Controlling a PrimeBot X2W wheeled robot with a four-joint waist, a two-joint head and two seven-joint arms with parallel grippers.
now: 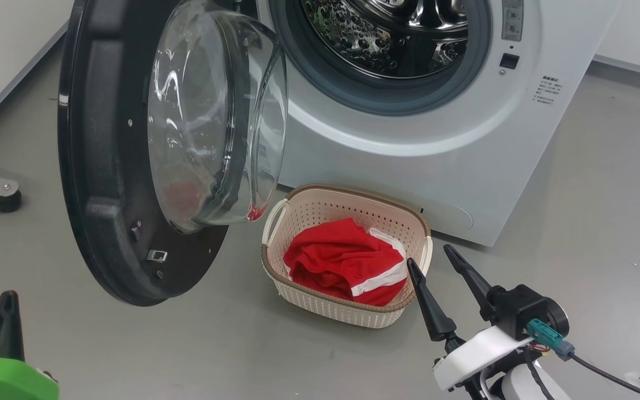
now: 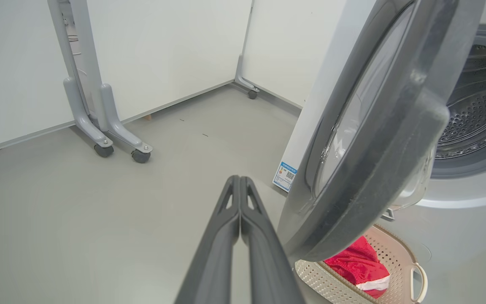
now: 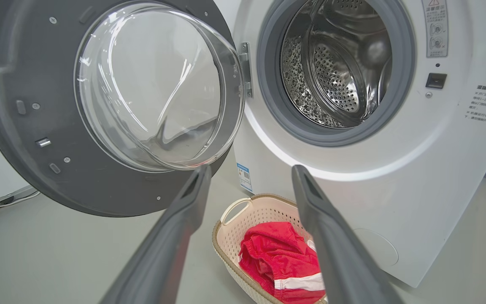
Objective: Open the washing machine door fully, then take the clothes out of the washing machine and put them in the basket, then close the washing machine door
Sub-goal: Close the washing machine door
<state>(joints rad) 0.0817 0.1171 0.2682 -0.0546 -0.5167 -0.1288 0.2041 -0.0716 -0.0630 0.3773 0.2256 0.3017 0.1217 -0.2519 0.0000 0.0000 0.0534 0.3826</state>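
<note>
Grey floor, wheeled stand beyond left fingers

The open door barred the left, just beside the basket; the drum mouth stood clear, and floor lay bare nearer.

Glossy steel drum, red cloth clothes
</note>
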